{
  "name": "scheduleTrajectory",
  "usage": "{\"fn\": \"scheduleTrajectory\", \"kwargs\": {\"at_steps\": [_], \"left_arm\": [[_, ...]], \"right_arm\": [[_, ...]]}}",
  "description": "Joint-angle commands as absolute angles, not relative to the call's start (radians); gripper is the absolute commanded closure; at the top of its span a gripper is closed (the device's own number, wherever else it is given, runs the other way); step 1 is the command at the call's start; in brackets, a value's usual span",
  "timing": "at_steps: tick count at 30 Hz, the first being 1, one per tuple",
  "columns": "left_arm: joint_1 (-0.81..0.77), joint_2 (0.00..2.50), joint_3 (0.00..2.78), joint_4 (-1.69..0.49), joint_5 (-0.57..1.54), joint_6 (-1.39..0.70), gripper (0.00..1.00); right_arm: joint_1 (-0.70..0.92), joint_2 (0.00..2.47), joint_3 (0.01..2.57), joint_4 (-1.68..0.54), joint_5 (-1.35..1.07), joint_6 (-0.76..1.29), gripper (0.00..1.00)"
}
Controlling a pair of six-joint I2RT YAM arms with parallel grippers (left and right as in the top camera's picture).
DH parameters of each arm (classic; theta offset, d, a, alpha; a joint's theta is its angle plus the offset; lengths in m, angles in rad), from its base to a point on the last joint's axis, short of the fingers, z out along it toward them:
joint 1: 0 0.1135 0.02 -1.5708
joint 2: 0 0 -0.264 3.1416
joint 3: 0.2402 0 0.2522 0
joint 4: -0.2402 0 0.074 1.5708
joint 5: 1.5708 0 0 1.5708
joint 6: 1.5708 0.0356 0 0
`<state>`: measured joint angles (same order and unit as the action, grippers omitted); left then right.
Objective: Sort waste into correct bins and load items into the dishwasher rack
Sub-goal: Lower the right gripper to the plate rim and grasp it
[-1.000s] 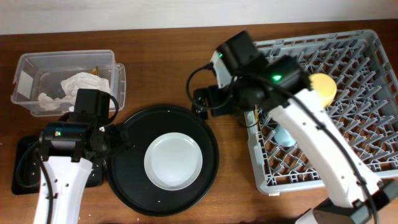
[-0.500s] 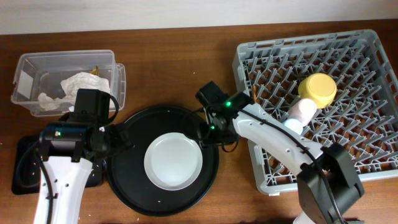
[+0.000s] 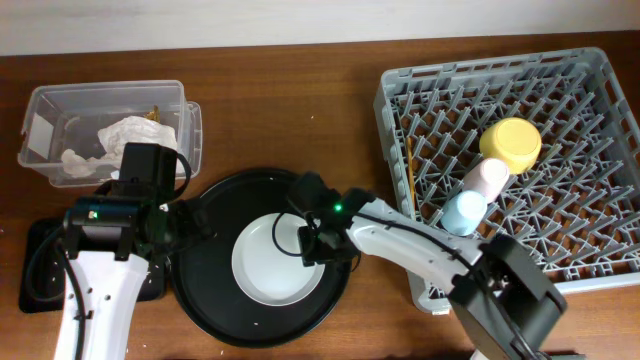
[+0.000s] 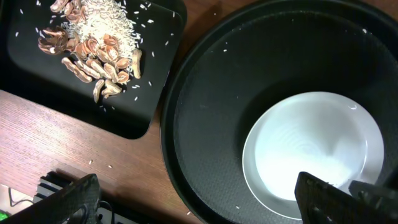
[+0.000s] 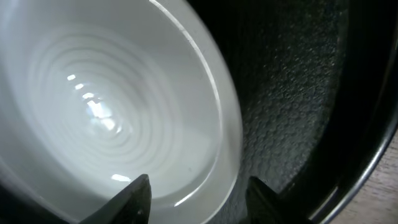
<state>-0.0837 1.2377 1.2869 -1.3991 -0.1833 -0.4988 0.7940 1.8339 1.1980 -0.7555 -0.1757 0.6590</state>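
Now right jaws straddle the grey plate's (image 5: 93,112) rim.

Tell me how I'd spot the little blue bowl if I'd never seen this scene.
Find the big grey rack on the right of the overhead view. Three bowls lie in it in a slanted row: yellow bowl, pink bowl, then the light-blue bowl. It is the pale blue one at the row's lower-left end.

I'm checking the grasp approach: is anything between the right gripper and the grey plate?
Nothing visible does. The closing right gripper hangs at the right rim of the grey plate, which sits on the round black tray.
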Motion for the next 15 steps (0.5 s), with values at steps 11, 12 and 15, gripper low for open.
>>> {"fn": "scheduleTrajectory", "kwargs": {"at_steps": [11, 12, 15], "left_arm": [[-0.080, 1.228, 1.297, -1.400, -0.179, -0.508, 0.01], [-0.080, 1.228, 1.297, -1.400, -0.179, -0.508, 0.01], [-0.080, 1.228, 1.297, -1.400, -0.179, -0.508, 0.01]], "right_arm": [[0.804, 1.918, 1.191, -0.747, -0.130, 0.697, 0.77], [0.804, 1.918, 1.193, -0.748, -0.131, 0.697, 0.84], [0.804, 1.917, 1.220, -0.771, -0.134, 0.697, 0.96]]}}
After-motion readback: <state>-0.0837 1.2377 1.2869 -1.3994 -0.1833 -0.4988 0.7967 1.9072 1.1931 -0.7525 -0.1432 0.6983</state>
